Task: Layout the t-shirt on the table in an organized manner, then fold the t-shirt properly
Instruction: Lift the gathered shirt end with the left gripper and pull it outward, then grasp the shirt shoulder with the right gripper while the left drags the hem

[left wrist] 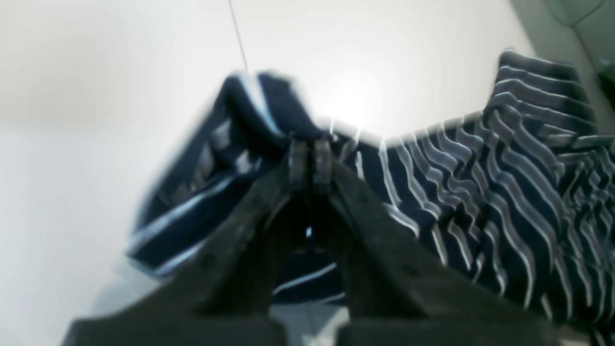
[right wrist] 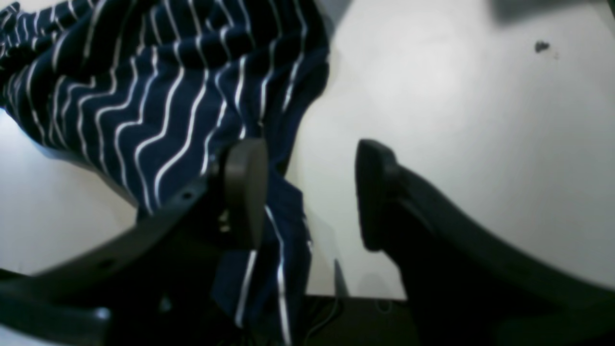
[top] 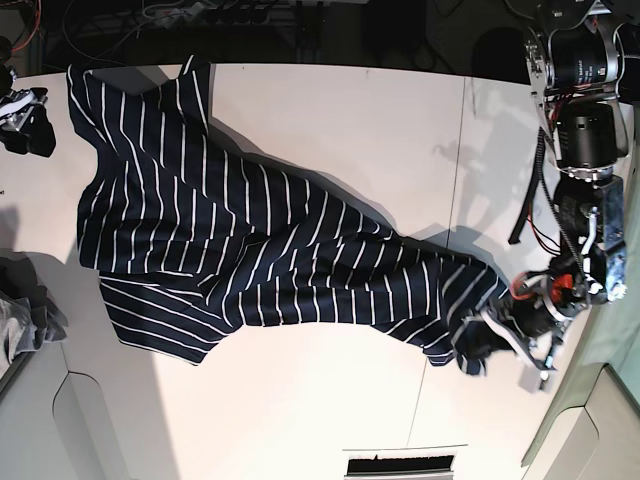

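Clearly the left pincer pinches a bunched edge of the t-shirt above the worktop; beside the t-shirt's far end, the right pincer stands spread, empty.

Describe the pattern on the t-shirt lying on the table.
The t-shirt is dark navy with thin white stripes, clearest in the base view.

Dark strip beyond far edge of the worktop, tangled cables lying there. Grey cloth bunched at left edge. Pale grey-green moulded panels at both near corners. Small dark vent at bottom centre. Bright overhead glare on white surface.
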Controlling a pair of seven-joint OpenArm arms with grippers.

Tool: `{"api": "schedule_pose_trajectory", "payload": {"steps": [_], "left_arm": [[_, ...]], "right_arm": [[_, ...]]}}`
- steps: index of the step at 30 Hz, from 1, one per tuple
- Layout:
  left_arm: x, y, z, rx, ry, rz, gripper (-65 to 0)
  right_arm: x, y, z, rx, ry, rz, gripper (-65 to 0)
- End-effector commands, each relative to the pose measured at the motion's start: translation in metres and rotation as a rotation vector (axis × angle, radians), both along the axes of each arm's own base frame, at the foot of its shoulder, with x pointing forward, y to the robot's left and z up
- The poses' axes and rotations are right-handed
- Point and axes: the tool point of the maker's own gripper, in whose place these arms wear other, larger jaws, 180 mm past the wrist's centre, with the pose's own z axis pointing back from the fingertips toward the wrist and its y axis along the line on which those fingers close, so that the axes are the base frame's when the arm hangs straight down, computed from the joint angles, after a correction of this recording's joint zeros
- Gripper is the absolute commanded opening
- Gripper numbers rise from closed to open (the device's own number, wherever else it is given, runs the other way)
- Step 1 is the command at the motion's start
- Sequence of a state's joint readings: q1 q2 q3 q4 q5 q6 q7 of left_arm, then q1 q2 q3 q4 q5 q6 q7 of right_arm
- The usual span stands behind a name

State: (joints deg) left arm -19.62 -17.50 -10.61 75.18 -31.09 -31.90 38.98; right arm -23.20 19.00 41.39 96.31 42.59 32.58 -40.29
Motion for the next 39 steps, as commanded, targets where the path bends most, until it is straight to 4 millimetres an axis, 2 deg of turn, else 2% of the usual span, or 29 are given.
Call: {"api": "schedule_pose_trajectory", "payload": {"steps": [1,4,7,13,19,23,25,28,32,35,39], "left_arm": [[0.013,-0.004,0.044,-0.007,-0.126,-0.016,-65.0],[0.012,-0.011,0.079,0.028,-0.217,-0.041,-65.0],[0.011,-0.015,0.086,0.016,-0.231,-0.053,-65.0],[0.012,-0.018,0.076,-0.008,-0.206,-0.049,-65.0],[0.012,-0.016,0.065,-0.008,-0.178,-0.043,-65.0],[0.015,-0.013,0.065,-0.001,-0.2,-0.027,-65.0],[0.016,-0.011,0.062,-0.007,-0.2,-0.02,-65.0],[0.017,-0.009,0.056,-0.02,-0.191,-0.012,-65.0],[0.024,-0.018,0.054,-0.023,-0.203,-0.031,-65.0],[0.034,-0.047,0.044,0.032,-0.205,-0.098,-65.0],[0.041,-0.103,0.017,0.046,-0.128,-0.213,-65.0]], "right_arm": [[0.007,-0.002,0.011,-0.009,-0.04,0.01,-35.1],[0.008,0.009,0.005,0.002,-0.026,0.04,-35.2],[0.011,0.024,-0.001,0.004,-0.021,0.083,-36.8],[0.028,0.06,-0.013,-0.031,-0.023,0.201,-64.9],[0.051,0.103,-0.015,-0.012,-0.046,0.304,-65.0],[0.047,0.134,-0.032,-0.046,0.002,0.406,-65.0],[0.041,0.142,-0.044,-0.072,0.039,0.446,-65.0],[0.032,0.138,-0.059,-0.081,0.089,0.452,-65.0],[0.025,0.115,-0.072,-0.106,0.145,0.433,-65.0],[0.026,0.096,-0.074,-0.137,0.152,0.415,-65.0],[0.029,0.09,-0.071,-0.149,0.141,0.415,-65.0]]}}
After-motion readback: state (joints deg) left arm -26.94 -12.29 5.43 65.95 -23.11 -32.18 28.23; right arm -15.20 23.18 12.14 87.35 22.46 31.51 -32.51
